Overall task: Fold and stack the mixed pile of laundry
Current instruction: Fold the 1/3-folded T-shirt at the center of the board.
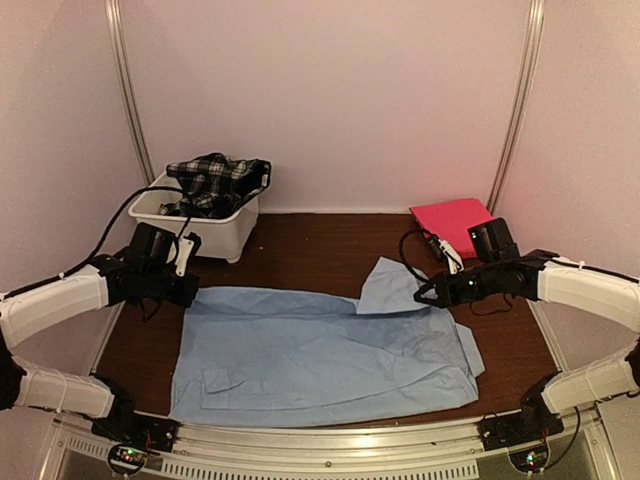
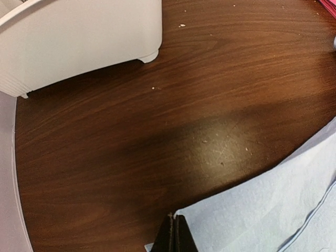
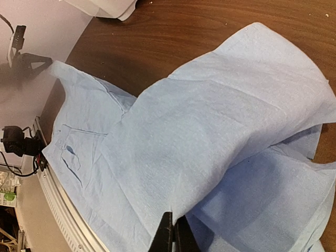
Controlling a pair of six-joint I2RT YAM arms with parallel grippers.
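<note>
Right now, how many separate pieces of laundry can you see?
3. A light blue cloth shirt lies spread on the wooden table; a black-and-white plaid garment sits in the white plastic tub, far left; a folded pink-red cloth lies far right. More may hide inside.

The left arm [image 1: 52,305] rises from its base at the near edge, folds outward at the elbow and runs its forearm inward, roughly level and low. The right arm [image 1: 590,288] mirrors it. The left gripper [image 1: 190,292] points right and the right gripper [image 1: 422,292] points left; they face each other, well apart. Each gripper's jaws are pressed together, pinching an edge of the light blue shirt [image 1: 320,355].
</note>
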